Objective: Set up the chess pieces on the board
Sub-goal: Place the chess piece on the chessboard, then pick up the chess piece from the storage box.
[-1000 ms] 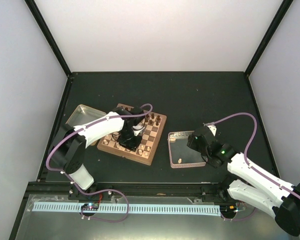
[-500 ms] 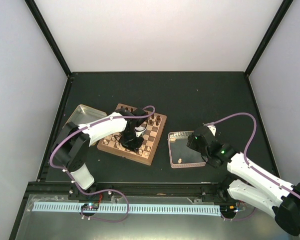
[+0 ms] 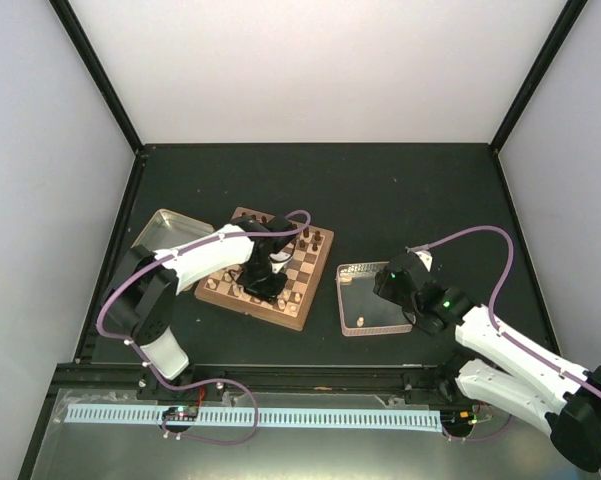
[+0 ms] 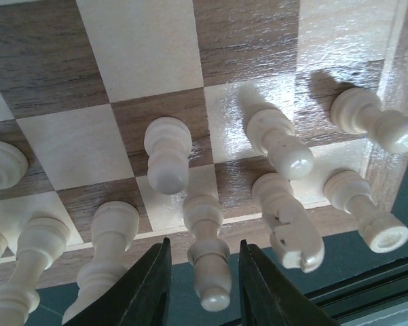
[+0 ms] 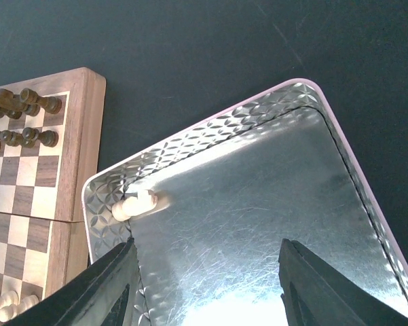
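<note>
My left jaws: parted, low over near edge row of board. One pale chess piece stands upright between them, slim gap either side, no contact visible. Other pale pieces stand on neighbouring squares, both sides and one row beyond.

My right jaws: spread wide, holding nothing, above patterned tray on worktop. Lone pale piece lies on its side in tray corner, ahead of left finger, outside jaws. Dark chessmen stand at board's far end.
</note>
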Controlling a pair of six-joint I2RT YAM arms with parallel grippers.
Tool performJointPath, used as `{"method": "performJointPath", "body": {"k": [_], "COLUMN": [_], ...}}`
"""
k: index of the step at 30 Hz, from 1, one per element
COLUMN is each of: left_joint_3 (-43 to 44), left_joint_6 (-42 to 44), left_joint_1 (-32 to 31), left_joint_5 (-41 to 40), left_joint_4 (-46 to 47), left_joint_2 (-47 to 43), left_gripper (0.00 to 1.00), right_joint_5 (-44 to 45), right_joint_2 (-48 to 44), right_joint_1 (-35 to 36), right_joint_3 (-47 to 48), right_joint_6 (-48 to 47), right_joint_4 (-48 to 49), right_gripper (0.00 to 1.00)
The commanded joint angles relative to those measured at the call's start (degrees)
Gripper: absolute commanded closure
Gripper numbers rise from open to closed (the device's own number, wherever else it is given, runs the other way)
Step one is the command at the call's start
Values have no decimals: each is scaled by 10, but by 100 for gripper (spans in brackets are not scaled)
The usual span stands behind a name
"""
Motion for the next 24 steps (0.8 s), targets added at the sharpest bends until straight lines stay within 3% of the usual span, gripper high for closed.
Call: {"method": "performJointPath", "body": {"k": [1, 6, 11, 17, 24], "left_joint_3": [36, 71, 81, 30, -75], "left_joint_6": [-9, -19, -37, -55, -76], "left_joint_1": [-4, -5, -4, -4, -3], "left_joint_5": [-13, -35, -68, -90, -41], "left_joint_4": [-28, -40, -3, 79, 184], "left_joint_2": [-38, -79, -139, -255, -376], "left_gripper": [70, 68, 67, 67, 64], "right_joint_5": [-2, -29, -89, -145, -219], "right_joint_2": [-10, -12, 32, 118, 211], "right_joint_1": [0, 0, -7, -45, -65], "right_joint_3": [12, 7, 12, 12, -4], "right_joint_6": [-2, -21, 3, 73, 193], "right_joint_4": [2, 21, 53, 96, 223], "right_gripper": [43, 43, 51, 66, 65]}}
